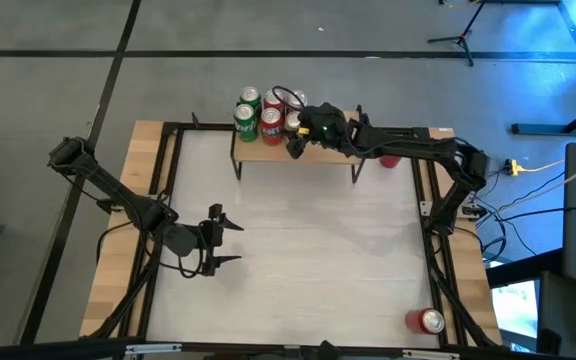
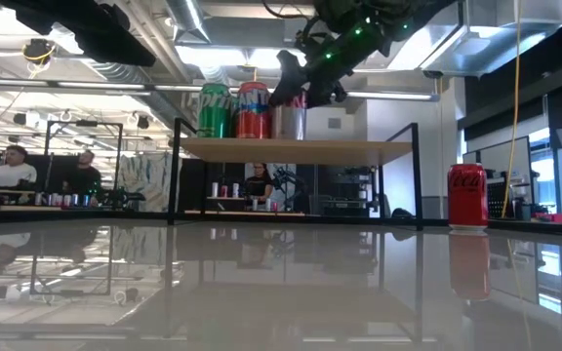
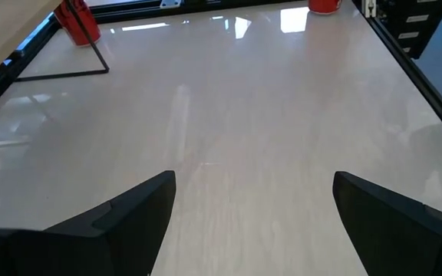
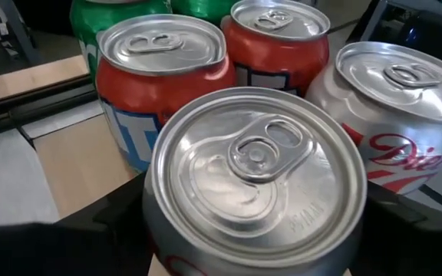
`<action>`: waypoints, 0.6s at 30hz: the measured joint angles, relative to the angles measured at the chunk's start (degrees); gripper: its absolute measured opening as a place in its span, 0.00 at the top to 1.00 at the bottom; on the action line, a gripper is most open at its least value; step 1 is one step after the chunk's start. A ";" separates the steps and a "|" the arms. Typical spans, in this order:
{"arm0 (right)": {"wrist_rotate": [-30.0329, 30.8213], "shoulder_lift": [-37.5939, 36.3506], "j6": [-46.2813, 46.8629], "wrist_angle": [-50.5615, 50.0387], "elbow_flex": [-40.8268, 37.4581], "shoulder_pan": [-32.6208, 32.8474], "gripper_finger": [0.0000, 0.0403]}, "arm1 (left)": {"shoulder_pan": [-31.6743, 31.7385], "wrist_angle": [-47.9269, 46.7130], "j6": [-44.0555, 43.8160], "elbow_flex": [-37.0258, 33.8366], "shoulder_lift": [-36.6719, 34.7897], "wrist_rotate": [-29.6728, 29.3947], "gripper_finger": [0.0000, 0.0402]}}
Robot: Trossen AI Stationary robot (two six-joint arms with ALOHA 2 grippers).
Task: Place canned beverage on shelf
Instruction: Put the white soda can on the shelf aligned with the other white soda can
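The silver can (image 4: 255, 180) fills my right wrist view, its lid and pull tab right under me, my two dark fingers flanking its sides. It stands on the shelf (image 1: 318, 152), the light-wood board on black legs at the desk's far edge, at the near front of a cluster: two red cans (image 4: 159, 84) behind it, green cans (image 1: 247, 113) beyond those at the shelf's left end, and a silver and red diet can (image 4: 401, 115) just beside it. My right gripper (image 1: 298, 135) hangs over that cluster, fingers spread wide on either side of the can; whether the pads are touching its wall I cannot tell, but I judge I am letting go rather than gripping.

To do this well, I should finish opening before I move at all, so neither pad drags the can. The neighbours are close, touching or nearly so, and a sideways exit would knock them; the cleaner way out looks to be straight up and then back toward the desk's middle. The can seems upright and settled on the board, so no nudge is needed.

My left gripper (image 1: 216, 240) waits near the desk's left side, open and empty. Two more red cans remain off the shelf: one by the desk's near right corner (image 1: 428, 321), one beside the shelf's right legs (image 1: 389, 158).
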 joint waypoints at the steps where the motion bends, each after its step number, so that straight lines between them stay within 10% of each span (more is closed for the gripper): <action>1: 0.00 0.00 -0.15 -0.03 0.00 -0.01 0.23 | 0.00 -0.01 0.00 0.00 0.00 0.00 0.15; 18: 0.46 0.00 -1.14 -0.88 0.89 0.03 0.12 | 0.00 -0.02 -0.02 0.00 0.00 0.00 0.15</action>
